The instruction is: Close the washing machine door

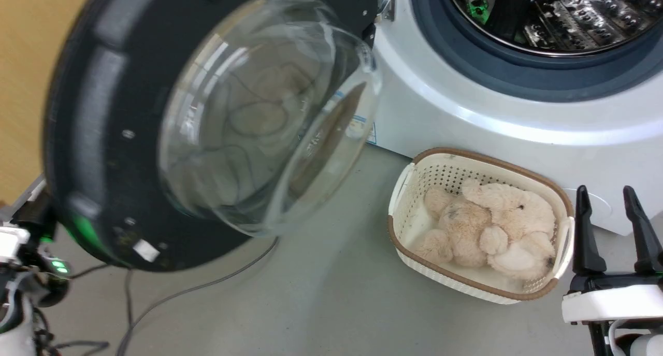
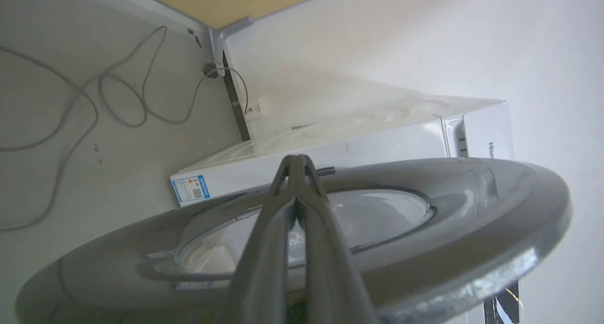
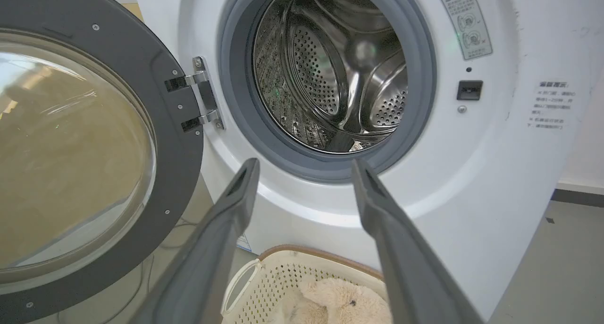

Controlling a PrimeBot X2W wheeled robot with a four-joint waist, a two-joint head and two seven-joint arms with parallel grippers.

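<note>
From the left wrist, the left gripper (image 2: 297, 164) lay over the outer face of the washing machine door (image 2: 472, 211), fingers pressed together on nothing. From the right wrist, the door's inner side hung open left of the right gripper (image 3: 306, 166), which was spread wide, empty and aimed at the washing machine (image 3: 472, 196) and its steel drum (image 3: 330, 69). Below its fingers sat a cream basket (image 3: 269, 293) holding a plush toy (image 3: 339, 305).

Black-rimmed washing machine door (image 1: 207, 128) stands wide open, glass bowl bulging, hinged at the left of the white washing machine (image 1: 492, 123), drum exposed.
</note>
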